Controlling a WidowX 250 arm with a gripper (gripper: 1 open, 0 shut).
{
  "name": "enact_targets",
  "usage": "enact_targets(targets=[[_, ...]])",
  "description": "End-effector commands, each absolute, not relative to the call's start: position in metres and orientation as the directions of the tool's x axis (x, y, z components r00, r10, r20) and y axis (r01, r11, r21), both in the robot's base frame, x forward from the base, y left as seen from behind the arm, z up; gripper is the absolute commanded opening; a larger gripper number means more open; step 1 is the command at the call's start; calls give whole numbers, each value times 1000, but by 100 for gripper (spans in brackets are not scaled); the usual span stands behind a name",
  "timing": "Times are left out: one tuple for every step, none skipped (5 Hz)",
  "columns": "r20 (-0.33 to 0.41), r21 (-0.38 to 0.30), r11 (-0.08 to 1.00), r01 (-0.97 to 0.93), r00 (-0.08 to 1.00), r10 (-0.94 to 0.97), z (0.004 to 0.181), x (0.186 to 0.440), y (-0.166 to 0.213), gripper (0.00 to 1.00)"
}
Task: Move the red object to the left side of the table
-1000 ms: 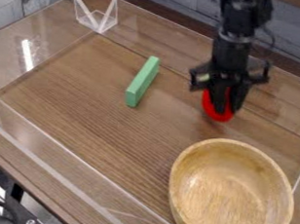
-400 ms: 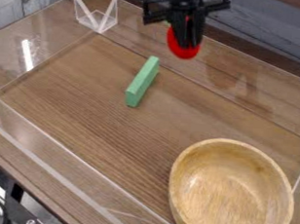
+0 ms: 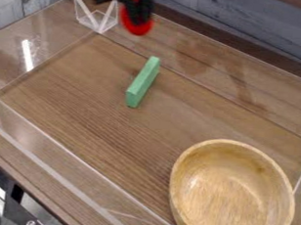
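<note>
The red object [image 3: 138, 25] is a small round red toy fruit, held up in the air near the top left of the camera view, above the far edge of the table [image 3: 76, 99]. My gripper [image 3: 137, 18] is shut on it from above, its dark fingers clasping the fruit's sides. Most of the arm is cut off by the top of the frame. The fruit's top piece is hidden by the fingers.
A long green block [image 3: 144, 81] lies on the wood near the middle. A wooden bowl [image 3: 233, 197] sits at the near right. Low clear acrylic walls [image 3: 34, 140] edge the table, with a clear corner piece [image 3: 95, 15] at the far left.
The gripper closed on the red fruit at the table's right, lifted it and carried it left across the frame, past the green block, to the far left.
</note>
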State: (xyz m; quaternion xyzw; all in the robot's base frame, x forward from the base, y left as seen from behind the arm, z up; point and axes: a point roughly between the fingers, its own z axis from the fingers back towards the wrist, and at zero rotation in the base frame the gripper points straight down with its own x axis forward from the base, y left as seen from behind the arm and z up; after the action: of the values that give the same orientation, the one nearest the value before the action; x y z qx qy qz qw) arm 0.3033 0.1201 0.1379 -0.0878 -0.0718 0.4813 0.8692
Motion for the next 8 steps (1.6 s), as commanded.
enact_targets(targets=[[93, -222, 484, -846, 476, 875, 139, 301, 160, 0], [108, -207, 458, -864, 445, 889, 126, 301, 190, 0], [124, -188, 465, -865, 449, 885, 123, 308, 200, 0], [135, -170, 478, -862, 460, 878, 122, 317, 205, 0], [146, -149, 444, -883, 425, 893, 109, 320, 212, 0], [162, -125, 417, -900, 396, 904, 95, 322, 213, 0], [177, -102, 438, -893, 417, 891, 79, 325, 209, 0], [184, -83, 456, -886, 436, 881, 66, 327, 210, 0]])
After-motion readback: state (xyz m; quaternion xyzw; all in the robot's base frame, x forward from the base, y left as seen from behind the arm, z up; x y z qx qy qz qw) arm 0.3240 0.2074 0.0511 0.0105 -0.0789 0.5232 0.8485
